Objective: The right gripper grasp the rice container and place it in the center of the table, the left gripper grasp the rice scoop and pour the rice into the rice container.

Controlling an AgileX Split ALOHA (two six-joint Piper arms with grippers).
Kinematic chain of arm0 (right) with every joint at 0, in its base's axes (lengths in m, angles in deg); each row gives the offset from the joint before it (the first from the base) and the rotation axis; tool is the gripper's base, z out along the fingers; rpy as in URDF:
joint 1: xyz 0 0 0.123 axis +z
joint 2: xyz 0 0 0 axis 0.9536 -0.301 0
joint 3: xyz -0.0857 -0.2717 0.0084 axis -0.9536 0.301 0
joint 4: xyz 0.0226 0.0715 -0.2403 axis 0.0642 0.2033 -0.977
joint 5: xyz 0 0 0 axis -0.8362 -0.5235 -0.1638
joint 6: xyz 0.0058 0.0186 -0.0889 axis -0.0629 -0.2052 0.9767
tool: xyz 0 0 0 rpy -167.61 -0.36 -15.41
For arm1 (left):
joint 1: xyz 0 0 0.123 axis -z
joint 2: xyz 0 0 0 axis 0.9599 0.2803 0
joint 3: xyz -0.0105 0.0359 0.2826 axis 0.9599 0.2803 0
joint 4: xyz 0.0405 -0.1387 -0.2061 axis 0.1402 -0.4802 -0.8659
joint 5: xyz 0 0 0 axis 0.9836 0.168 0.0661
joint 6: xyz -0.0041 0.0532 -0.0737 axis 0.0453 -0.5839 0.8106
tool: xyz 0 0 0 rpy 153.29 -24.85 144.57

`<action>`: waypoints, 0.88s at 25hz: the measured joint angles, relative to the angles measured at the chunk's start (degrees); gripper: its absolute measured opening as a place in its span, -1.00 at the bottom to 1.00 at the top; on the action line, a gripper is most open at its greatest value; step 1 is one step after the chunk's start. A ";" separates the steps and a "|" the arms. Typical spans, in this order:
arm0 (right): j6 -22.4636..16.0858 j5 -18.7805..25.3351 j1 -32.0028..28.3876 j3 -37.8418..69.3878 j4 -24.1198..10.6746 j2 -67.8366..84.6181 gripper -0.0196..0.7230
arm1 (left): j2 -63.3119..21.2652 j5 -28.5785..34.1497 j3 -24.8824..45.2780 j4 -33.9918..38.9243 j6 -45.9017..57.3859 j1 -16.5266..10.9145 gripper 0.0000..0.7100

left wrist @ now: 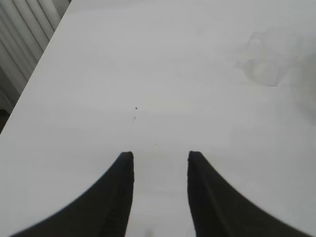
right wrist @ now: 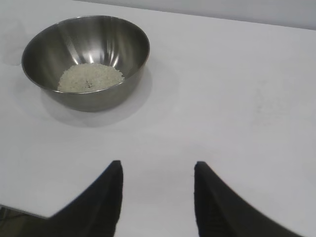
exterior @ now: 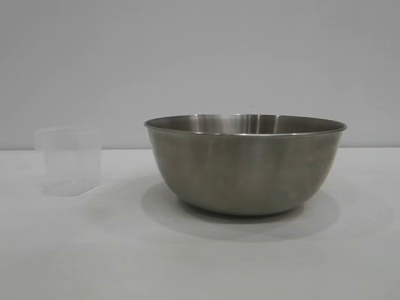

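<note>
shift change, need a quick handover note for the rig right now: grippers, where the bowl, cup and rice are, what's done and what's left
Left gripper: open, empty, over bare white tabletop, apart from the small translucent plastic scoop.
Right gripper: open, empty, over the table, apart from the large round stainless-steel bowl.
Bowl stands upright near the table's middle with a pale mound of white rice in its bottom. Scoop stands upright on the table beside the bowl, not touching it; it looks empty.
Done, apparently: bowl placed, rice poured, scoop set down.
Left: seemingly nothing except parking the arms.

Lab bench: bare white table [exterior: 200, 262] (blank wall).
</note>
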 joint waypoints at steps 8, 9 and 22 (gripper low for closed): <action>0.00 0.00 0.00 0.00 0.10 0.00 -0.08 | -0.09 -0.13 0.00 0.00 0.09 7.96 -0.25; 0.00 0.00 0.00 0.00 0.10 0.00 -0.08 | -0.09 -0.13 0.00 0.00 0.09 9.09 -0.25; 0.00 0.00 0.00 0.00 0.10 0.00 -0.08 | -0.09 -0.13 0.00 0.00 0.09 11.73 -0.25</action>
